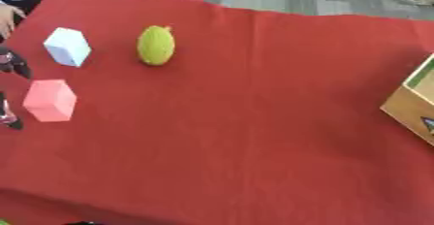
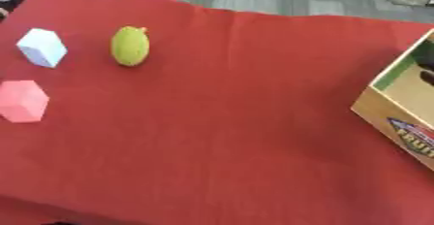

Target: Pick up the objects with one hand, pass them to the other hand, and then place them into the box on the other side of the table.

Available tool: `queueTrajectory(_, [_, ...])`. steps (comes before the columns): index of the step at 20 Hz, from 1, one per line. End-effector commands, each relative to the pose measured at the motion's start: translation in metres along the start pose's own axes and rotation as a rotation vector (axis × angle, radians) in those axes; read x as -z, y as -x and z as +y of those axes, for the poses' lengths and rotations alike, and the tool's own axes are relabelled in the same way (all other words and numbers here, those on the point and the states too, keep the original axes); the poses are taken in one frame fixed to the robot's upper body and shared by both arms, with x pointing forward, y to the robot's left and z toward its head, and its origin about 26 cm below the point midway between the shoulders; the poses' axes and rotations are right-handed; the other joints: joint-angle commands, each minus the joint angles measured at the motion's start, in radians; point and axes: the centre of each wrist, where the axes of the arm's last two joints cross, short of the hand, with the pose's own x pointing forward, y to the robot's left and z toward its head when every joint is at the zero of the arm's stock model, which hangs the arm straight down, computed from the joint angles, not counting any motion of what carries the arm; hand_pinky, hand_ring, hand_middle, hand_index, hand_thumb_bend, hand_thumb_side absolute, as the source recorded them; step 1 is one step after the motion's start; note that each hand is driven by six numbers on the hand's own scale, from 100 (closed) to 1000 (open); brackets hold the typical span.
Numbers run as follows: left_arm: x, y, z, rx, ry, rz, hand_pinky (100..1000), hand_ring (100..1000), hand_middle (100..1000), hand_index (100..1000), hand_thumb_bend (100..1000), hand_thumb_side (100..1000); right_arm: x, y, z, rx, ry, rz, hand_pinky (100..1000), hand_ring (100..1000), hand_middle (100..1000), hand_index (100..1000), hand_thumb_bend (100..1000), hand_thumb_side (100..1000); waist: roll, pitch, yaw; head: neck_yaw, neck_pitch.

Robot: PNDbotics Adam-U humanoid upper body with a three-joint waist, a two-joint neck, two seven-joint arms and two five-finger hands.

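Left edge, left eye view: dark parts of the left hand (image 1: 12, 65) show, most of it cut off by the frame. We cannot tell whether it is spread or closed; we see nothing held in it.

Just to the right of the hand, a pink block (image 1: 49, 100) sits on the red-covered table (image 1: 254, 122), near the hand; whether they touch, we cannot tell.

Right of the hand and a little farther from us, a white block (image 1: 67, 46) stands apart from the pink one.

Further right again, a yellow-green oval object (image 1: 156, 45) lies near the white block, not touching it.

Well apart from the hand, at the table's right edge, we note an open cardboard box (image 2: 383, 110) with a printed label on its side. All three objects lie outside it, across a bare stretch of red cloth.
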Motion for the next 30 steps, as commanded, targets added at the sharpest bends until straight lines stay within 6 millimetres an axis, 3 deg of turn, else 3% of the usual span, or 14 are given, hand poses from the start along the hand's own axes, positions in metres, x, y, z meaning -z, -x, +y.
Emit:
queueTrajectory(1, [-0.001, 0.005, 0.009, 0.016, -0.04, 0.015, 850, 853, 778, 774, 814, 100, 0.002, -0.005, -0.003, -0.019, -0.004, -0.015, 939, 891, 977, 997, 100, 751, 0.003, -0.01, -0.001, 0.006, -0.009])
queueTrajectory(17, [0.018, 0.001, -0.003, -0.037, 0.017, -0.038, 837, 821, 735, 720, 690, 100, 0.002, -0.003, 0.0, -0.009, -0.007, -0.009, 939, 891, 978, 998, 100, 758, 0.003, 0.0, -0.011, 0.02, -0.011])
queueTrajectory(27, [0.017, 0.001, -0.002, -0.049, 0.038, -0.037, 769, 749, 633, 542, 513, 100, 0.001, -0.002, -0.001, -0.01, -0.001, -0.007, 939, 892, 978, 998, 100, 757, 0.003, -0.001, -0.009, 0.023, -0.009])
queueTrajectory(30, [0.008, -0.004, 0.011, -0.088, -0.022, -0.077, 757, 700, 593, 502, 387, 100, 0.001, -0.003, -0.002, -0.013, 0.002, -0.009, 939, 892, 978, 998, 100, 754, 0.002, -0.003, -0.006, 0.02, -0.008])
